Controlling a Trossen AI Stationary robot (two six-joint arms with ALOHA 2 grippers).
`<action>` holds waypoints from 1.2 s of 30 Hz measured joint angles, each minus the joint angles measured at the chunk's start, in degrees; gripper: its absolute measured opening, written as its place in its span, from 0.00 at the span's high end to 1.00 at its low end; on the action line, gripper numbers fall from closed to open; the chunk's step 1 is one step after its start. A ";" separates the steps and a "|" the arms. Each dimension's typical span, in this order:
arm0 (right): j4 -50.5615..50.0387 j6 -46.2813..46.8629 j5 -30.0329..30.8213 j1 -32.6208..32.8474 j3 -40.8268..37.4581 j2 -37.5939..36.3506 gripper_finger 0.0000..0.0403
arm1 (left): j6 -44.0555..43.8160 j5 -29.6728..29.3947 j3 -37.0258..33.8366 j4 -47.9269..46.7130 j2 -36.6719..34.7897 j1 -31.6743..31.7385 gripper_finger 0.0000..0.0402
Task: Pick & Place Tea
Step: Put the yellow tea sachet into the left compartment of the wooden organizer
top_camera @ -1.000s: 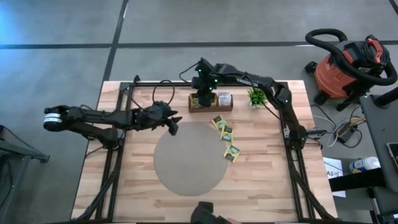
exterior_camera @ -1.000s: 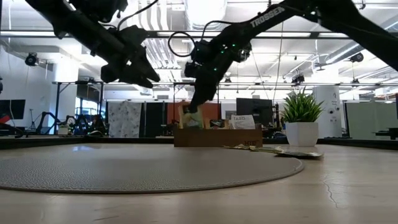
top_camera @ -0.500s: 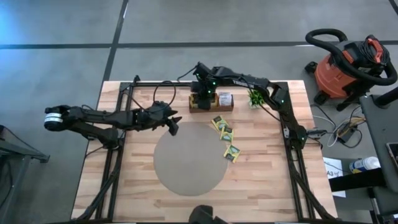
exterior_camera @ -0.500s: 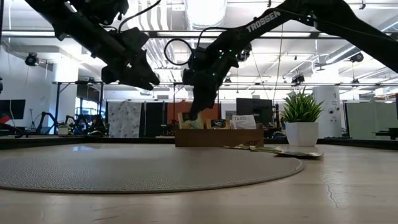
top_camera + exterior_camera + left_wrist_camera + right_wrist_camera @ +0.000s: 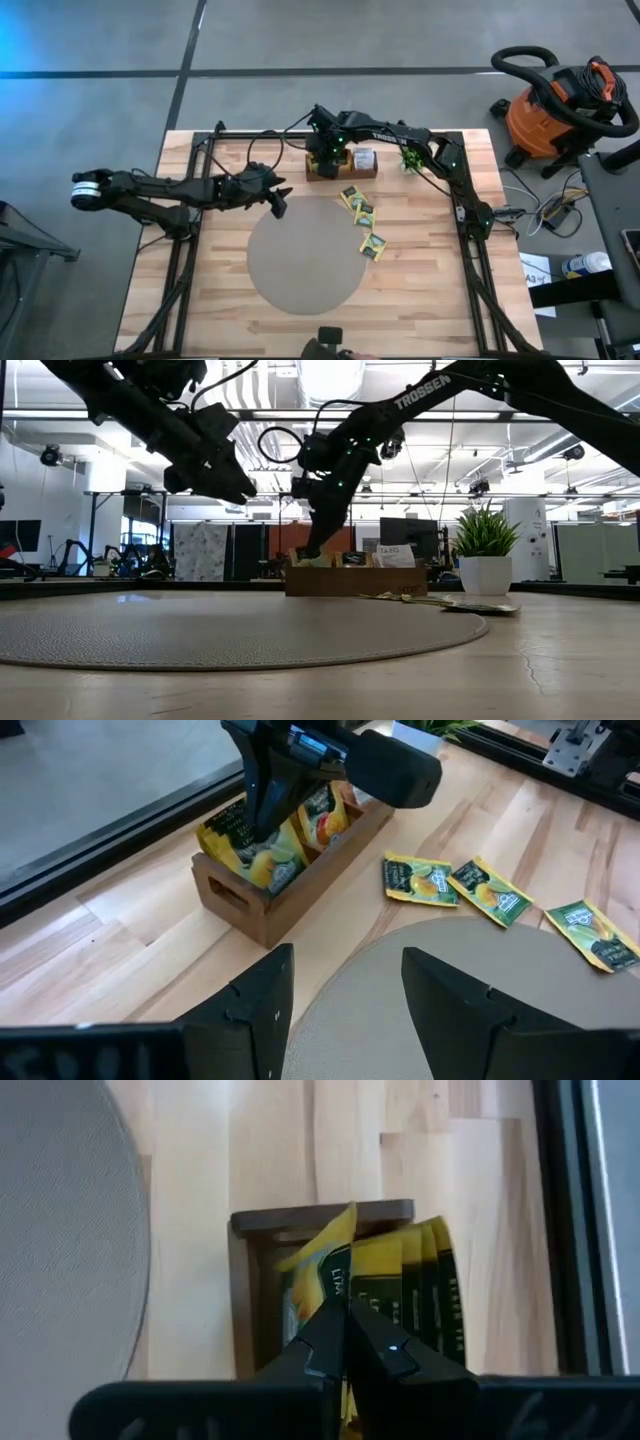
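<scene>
A brown wooden tray (image 5: 345, 170) stands at the table's far middle with several tea sachets upright in its compartments. My right gripper (image 5: 345, 1320) reaches down into the tray's left end compartment (image 5: 240, 855), shut on a yellow tea sachet (image 5: 325, 1265) among the other yellow ones. Three more sachets (image 5: 352, 196) (image 5: 365, 213) (image 5: 373, 246) lie flat on the table, right of a round grey mat (image 5: 305, 255). My left gripper (image 5: 279, 203) hovers open above the mat's far left rim, holding nothing. My right gripper pinches the yellow sachet's upper edge (image 5: 345, 1285) between its two shut fingers. The fingers slant steeply down from above. The sachet hangs below them, standing on edge, with its lower part inside the tray's left compartment beside the other yellow sachets.
A small potted plant (image 5: 411, 155) stands just right of the tray. The black frame rails (image 5: 200, 200) run along the table's left and right sides. A red shop vacuum (image 5: 560, 100) sits on the floor beyond the table's right corner.
My right gripper has sunk toward the tray with the yellow sachet, still shut, and tipped a little. The sachet, hanging just above the tray's left end a second ago, now sits lower among the sachets in that compartment.
</scene>
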 joint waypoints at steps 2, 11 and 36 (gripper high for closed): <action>0.94 0.15 0.09 0.00 0.00 0.00 0.98 | 0.01 0.00 -0.13 0.02 0.00 0.00 0.54; 2.03 0.36 2.91 0.13 0.00 -0.05 0.98 | 0.09 0.00 -0.81 0.00 0.00 0.00 0.54; -1.49 -0.10 7.46 0.33 -0.03 -4.27 0.70 | 2.05 0.00 -0.11 0.38 -0.02 0.59 0.54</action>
